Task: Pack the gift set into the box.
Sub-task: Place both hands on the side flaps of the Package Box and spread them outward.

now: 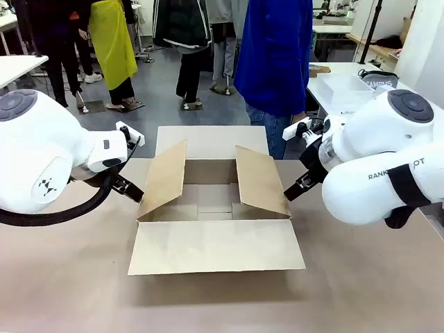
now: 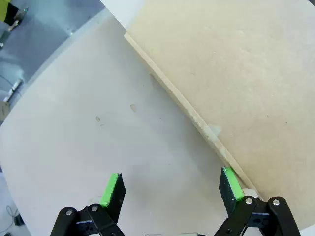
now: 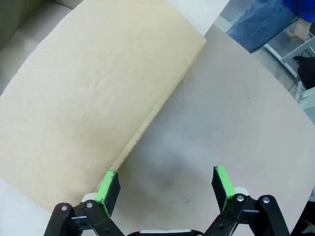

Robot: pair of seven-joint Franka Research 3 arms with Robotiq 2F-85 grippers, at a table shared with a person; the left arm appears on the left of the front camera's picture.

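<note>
1. The box [image 1: 215,201] sits in the middle of the front view on the table [image 1: 69,277], mouth up. Its near and far flaps lie flat, and its two side flaps stand tilted inward.
2. Judged by its look, it is light, stiff corrugated board. The flaps will hinge and bend easily at the crease, and the walls would crush under a hard pinch. A flap's free edge is the natural place to take hold, or the flap can be pushed on its flat face.
3. The left gripper [image 1: 132,189] is at centre left, just beside the left side flap [image 1: 165,179]. In the left wrist view its fingers are spread wide and hold nothing. One green pad [image 2: 230,183] is at the flap's edge at lower right, but contact cannot be told.
4. The right gripper [image 1: 297,187] mirrors it at centre right by the right side flap [image 1: 260,182]. Its fingers are also apart and empty, with one pad [image 3: 109,186] at the flap's edge at lower left.
5. A person [image 1: 274,55] stands at upper centre behind the box.
</note>
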